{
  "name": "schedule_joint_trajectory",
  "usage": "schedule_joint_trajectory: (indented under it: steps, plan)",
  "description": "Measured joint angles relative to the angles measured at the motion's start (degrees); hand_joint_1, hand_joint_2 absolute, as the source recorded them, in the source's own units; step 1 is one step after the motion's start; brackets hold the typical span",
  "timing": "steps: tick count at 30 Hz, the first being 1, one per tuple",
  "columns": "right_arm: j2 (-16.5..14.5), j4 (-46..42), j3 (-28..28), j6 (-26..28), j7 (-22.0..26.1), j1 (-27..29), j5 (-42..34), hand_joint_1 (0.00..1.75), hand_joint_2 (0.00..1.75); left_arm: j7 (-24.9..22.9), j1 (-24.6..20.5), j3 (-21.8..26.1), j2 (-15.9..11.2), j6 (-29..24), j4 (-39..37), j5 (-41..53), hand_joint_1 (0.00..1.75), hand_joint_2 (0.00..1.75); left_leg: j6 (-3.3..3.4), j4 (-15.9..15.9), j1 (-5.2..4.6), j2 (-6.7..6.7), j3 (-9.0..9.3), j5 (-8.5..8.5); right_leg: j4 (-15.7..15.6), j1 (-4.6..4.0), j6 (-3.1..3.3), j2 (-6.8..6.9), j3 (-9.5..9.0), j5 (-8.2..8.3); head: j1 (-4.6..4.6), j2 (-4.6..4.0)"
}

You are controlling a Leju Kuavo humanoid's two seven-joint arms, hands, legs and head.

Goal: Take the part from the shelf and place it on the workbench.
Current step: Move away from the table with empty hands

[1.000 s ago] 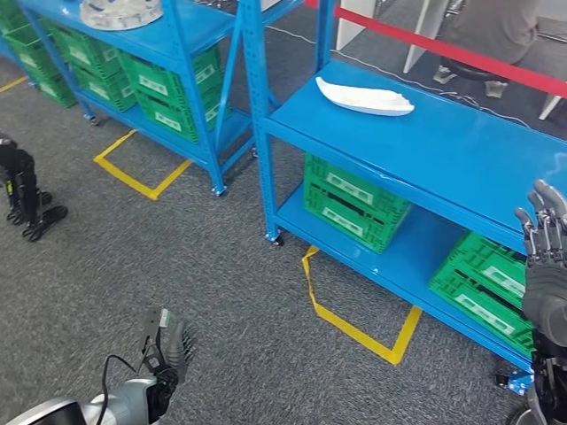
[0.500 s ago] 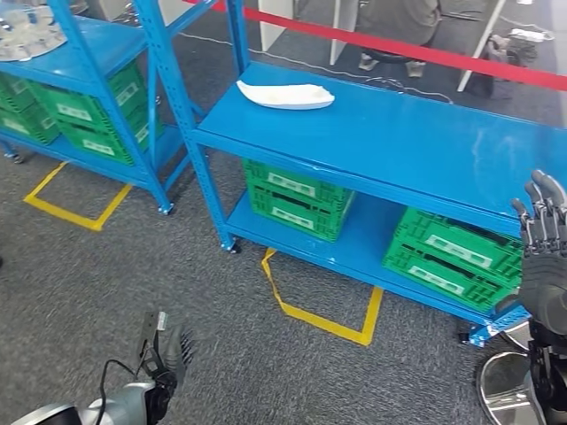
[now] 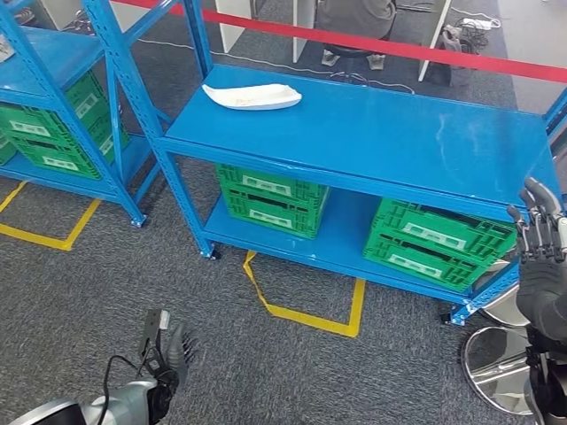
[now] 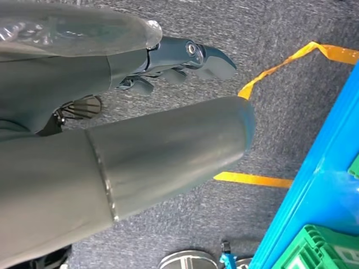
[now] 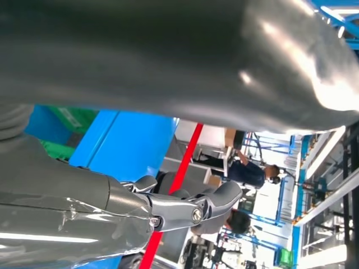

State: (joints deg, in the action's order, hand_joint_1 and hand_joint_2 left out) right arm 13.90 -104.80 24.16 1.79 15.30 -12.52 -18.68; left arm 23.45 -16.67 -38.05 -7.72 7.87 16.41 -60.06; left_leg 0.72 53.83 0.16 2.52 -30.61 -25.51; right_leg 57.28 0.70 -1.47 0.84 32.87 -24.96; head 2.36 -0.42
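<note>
A long white curved part [image 3: 252,96] lies on the top board of the blue shelf [image 3: 375,142], near its far left corner. My right hand [image 3: 540,266] hangs raised at the shelf's right end, far from the part, fingers apart and holding nothing. Low down over the carpet, my left hand [image 3: 168,354] is also empty with its fingers apart. The left wrist view has the thick thumb [image 4: 169,151] and dark fingers [image 4: 190,56] above the grey carpet. In the right wrist view the fingers [image 5: 186,210] stretch out with the shelf [image 5: 123,145] behind them.
Green crates [image 3: 271,197] [image 3: 438,243] fill the shelf's lower level. A second blue rack [image 3: 60,62] with crates stands to the left. Yellow floor tape [image 3: 307,314] marks the carpet. A round chair base [image 3: 494,363] sits at lower right. Red barrier tape [image 3: 401,49] and a seated person [image 3: 354,18] lie behind.
The camera has swung right, so the whole scene has slid left and the shelf with the white part is now more central. Both hands keep their pose.
</note>
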Motion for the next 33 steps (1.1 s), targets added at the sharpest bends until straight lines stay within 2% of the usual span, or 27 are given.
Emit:
schedule_joint_trajectory:
  steps: [2,5,13,17,33]
  plan:
    - [0.0,0.1,0.1,0.0,-0.1,-0.1,0.2,0.0,0.0,0.0,0.0,0.0,-0.1,0.0,0.0,0.0,0.0,0.0,-0.01,0.3,-0.29,0.12,-0.25,-0.14,-2.3,-0.17,0.21,0.28,-1.27,-0.02,0.16,0.0]
    - [0.0,0.2,0.1,0.1,-0.2,-0.2,0.3,0.0,0.0,0.0,0.0,0.0,-0.1,0.0,0.0,0.0,0.0,0.0,0.37,0.3,-0.23,0.16,-0.27,-0.04,-2.4,-0.27,0.33,0.07,-1.26,0.0,0.46,0.0]
    - [0.0,0.3,0.3,0.1,-0.2,-0.3,0.3,0.0,0.0,0.0,0.0,0.0,-0.1,0.0,0.0,0.0,0.0,0.0,-0.58,-0.5,-0.14,0.16,0.06,0.32,-2.4,-0.46,1.14,0.06,-1.26,-0.16,0.52,0.0]
    - [0.0,0.5,0.2,0.3,-0.3,-0.2,0.4,0.0,0.0,0.0,0.0,0.0,0.0,0.0,0.0,0.0,0.0,0.0,-0.79,-0.5,-0.11,0.16,0.07,0.33,-2.4,-0.49,1.19,0.06,-1.26,-0.14,0.51,0.0]
    - [0.0,0.5,-0.8,3.1,-3.4,3.3,1.5,0.0,0.0,0.1,0.3,0.0,0.4,-0.2,0.0,1.4,0.0,0.0,-0.74,-0.5,-0.31,0.15,0.07,0.26,-2.5,-0.24,1.13,0.06,-1.28,-0.1,0.5,0.0]
